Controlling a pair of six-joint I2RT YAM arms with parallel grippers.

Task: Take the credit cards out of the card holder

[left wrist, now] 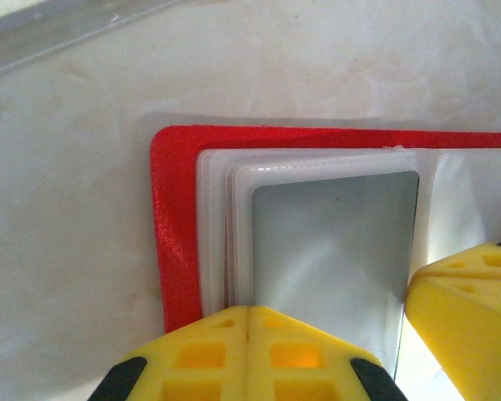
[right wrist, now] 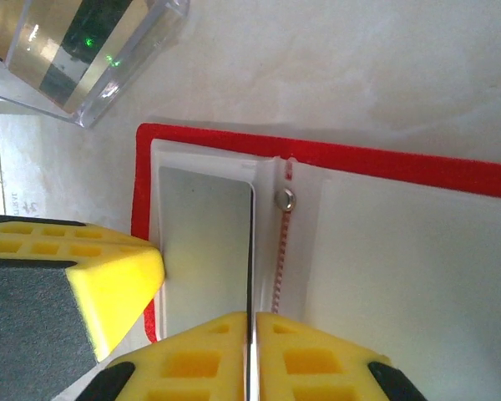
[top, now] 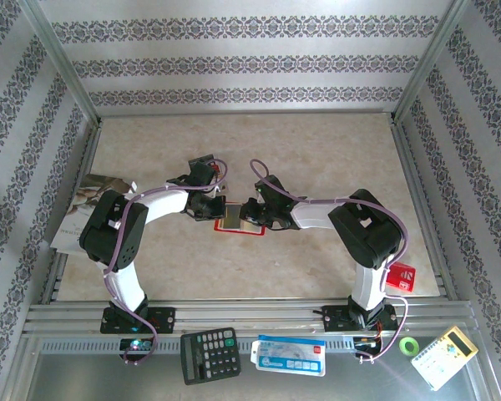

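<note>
On the table the red holder lies open at the middle, its pale inside facing up, the left gripper with fingers pressed together at its edge, the right gripper clamped on the thin edge of a grey card inside it

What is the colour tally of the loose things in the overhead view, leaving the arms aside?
Red: 2, card holder and red box
Black: 1, calculator
Blue-and-white: 1, packet
Green: 1, tape roll
Yellow-and-white: 1, device
Pale printed: 1, booklet
Clear: 1, box
Total: 8
</note>
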